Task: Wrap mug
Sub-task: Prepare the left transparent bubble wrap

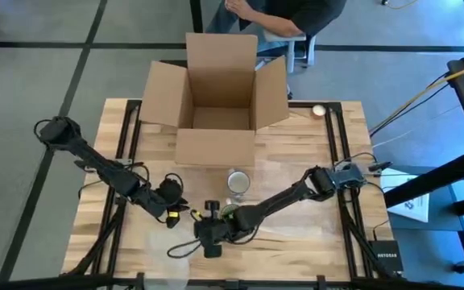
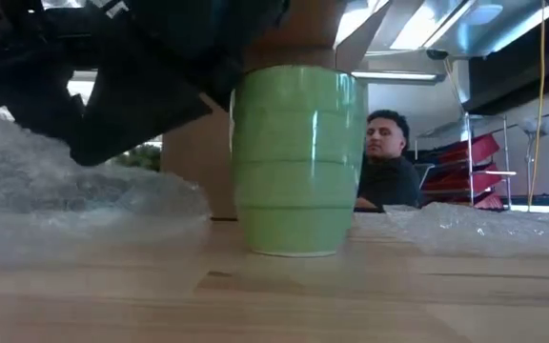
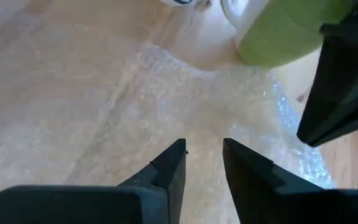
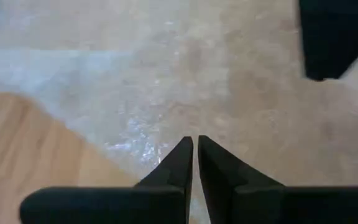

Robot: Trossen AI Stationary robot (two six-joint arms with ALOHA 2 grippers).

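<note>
1. Cardboard box [image 1: 216,89] stands open at the table's far edge; we see nothing inside.
2. Green mug [image 2: 294,157] sits upright beside the bubble wrap [image 3: 185,112].
3. Left gripper [image 3: 204,155] hovers slightly parted; right gripper [image 4: 195,149] is nearly clenched, over wrap.

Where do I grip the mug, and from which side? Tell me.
Probably the mug's mid wall, from the side facing the left gripper. It stands upright with straight ribbed sides, no handle shows, and the right arm hangs over its top.
</note>
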